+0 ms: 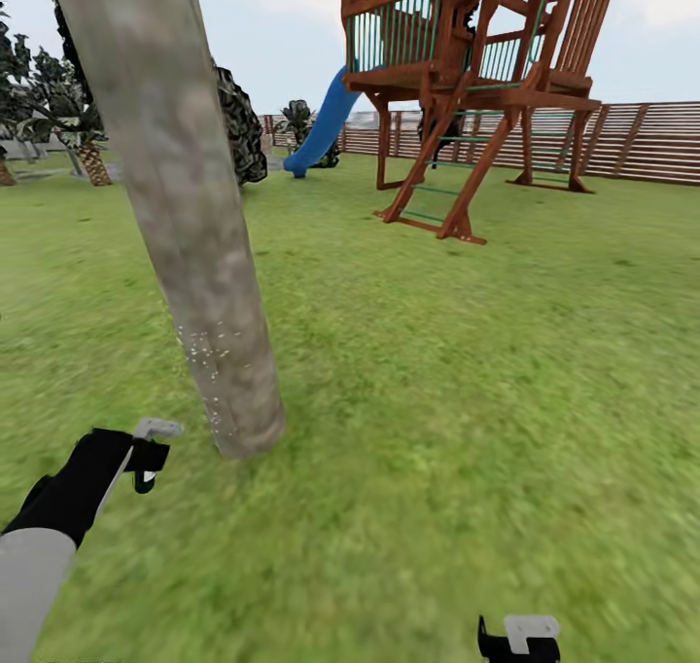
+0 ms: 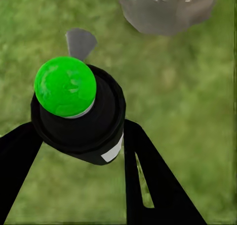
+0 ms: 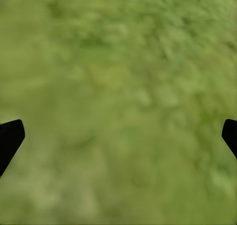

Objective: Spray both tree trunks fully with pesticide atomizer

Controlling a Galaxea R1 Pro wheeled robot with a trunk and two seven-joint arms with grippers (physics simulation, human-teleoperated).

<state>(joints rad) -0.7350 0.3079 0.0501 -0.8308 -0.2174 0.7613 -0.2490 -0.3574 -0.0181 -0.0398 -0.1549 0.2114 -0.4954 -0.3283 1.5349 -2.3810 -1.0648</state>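
Observation:
A thick pale grey-brown mottled tree trunk (image 1: 185,206) rises from the lawn just ahead on the left, with fine white specks low on its near side. My left gripper (image 1: 146,461) hangs beside the trunk's base, a short way off. In the left wrist view it (image 2: 79,136) is shut on the pesticide atomizer (image 2: 101,118), a small black bottle with a white band whose tip shows bright green. The trunk's base (image 2: 168,7) lies just beyond the bottle. My right gripper (image 1: 520,639) sits low over grass, open, with its fingertips (image 3: 10,136) wide apart and nothing between them.
A red-brown wooden play tower (image 1: 467,80) with a blue slide (image 1: 321,128) stands ahead on the right. A slatted wooden fence (image 1: 632,143) closes the far side. Dark cypress-like bushes (image 1: 241,123) and a palm-like plant (image 1: 83,138) stand behind the trunk. Green lawn (image 1: 467,381) spreads all around.

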